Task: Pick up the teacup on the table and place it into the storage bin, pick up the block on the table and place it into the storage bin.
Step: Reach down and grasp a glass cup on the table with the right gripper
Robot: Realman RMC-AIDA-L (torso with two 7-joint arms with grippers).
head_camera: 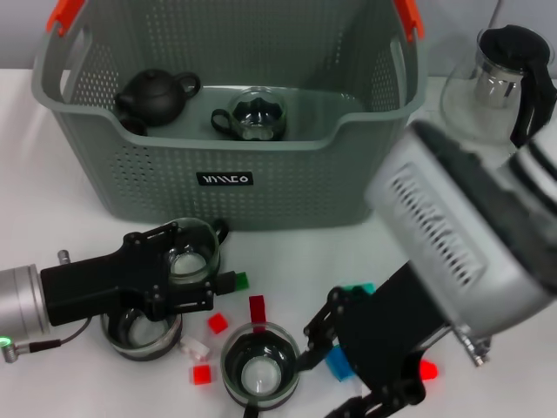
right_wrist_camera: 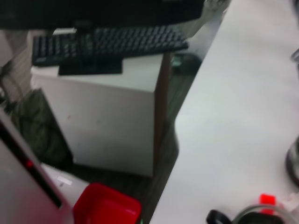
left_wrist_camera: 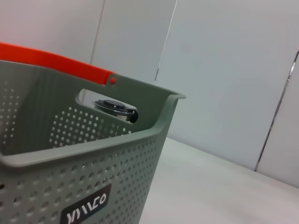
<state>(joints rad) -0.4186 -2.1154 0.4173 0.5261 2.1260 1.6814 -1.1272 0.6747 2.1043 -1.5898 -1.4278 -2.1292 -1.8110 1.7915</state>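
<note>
While left end effector (head_camera: 193, 261) straddles teacup (head_camera: 193, 255), right end effector (head_camera: 326, 366) hovers.

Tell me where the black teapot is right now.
In the head view, the black teapot sits inside the storage bin, on its left side, beside a glass teacup.

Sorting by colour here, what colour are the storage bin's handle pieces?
Orange, on the storage bin; the left wrist view shows one handle piece best.
</note>
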